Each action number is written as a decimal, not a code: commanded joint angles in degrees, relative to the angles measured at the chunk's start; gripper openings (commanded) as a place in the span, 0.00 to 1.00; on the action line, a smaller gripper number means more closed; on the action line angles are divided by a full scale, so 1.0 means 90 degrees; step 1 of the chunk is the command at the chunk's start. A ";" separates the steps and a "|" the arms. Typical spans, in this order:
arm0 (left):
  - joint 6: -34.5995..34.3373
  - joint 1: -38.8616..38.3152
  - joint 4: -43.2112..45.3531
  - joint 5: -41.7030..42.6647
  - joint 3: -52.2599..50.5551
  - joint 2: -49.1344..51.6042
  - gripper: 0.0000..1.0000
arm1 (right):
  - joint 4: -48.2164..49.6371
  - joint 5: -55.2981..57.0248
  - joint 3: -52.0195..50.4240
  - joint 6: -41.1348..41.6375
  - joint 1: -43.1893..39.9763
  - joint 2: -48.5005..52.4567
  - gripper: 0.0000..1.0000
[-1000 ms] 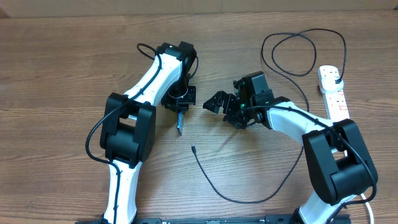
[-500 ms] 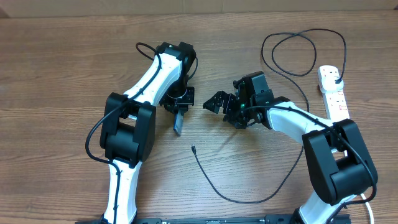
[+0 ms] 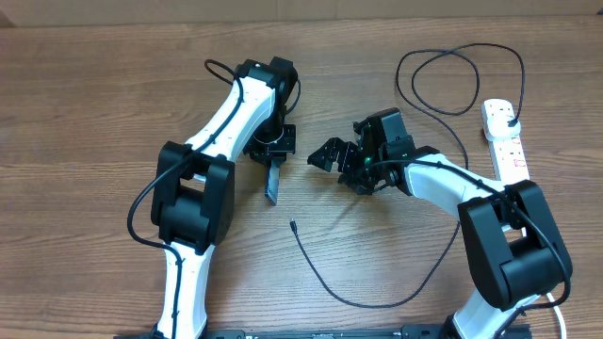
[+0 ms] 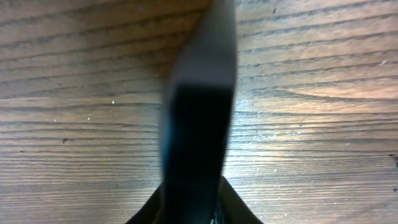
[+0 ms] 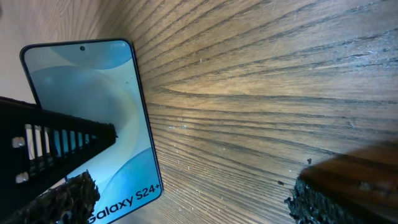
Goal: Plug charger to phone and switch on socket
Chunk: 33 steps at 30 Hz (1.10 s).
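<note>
My left gripper (image 3: 274, 151) is shut on the phone (image 3: 272, 184) and holds it on edge, so from overhead it shows as a thin dark strip. In the left wrist view the phone (image 4: 199, 124) is a dark blurred edge between the jaws (image 4: 193, 211). In the right wrist view its light blue screen (image 5: 93, 118) with "Galaxy S24+" text faces my right gripper (image 5: 193, 199), which is open and empty. From overhead, the right gripper (image 3: 327, 155) is just right of the phone. The charger's connector tip (image 3: 293, 224) lies on the table below the phone. Its black cable (image 3: 377, 303) runs round to the plug in the socket (image 3: 506, 141).
The cable makes a large loop (image 3: 457, 80) at the back right, beside the white power strip. The wooden table (image 3: 94, 104) carries nothing else that shows. The left gripper's black finger (image 5: 43, 149) crosses the phone in the right wrist view.
My left gripper has barely moved with the phone, and about as much of the phone's length shows below it. The right arm and the cable have not moved.
</note>
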 commanded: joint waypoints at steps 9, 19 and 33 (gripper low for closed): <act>-0.0301 -0.0168 0.0148 -0.0384 -0.0070 -0.0306 0.16 | 0.0005 0.0092 0.0015 -0.0002 -0.0024 0.0044 1.00; -0.0573 -0.0316 0.0175 -0.0661 -0.0073 -0.0306 0.18 | 0.0005 0.0092 0.0015 -0.0002 -0.0024 0.0044 1.00; -0.0714 -0.0321 0.0440 -0.0729 -0.0415 -0.0306 0.16 | 0.0005 0.0092 0.0015 -0.0002 -0.0024 0.0044 1.00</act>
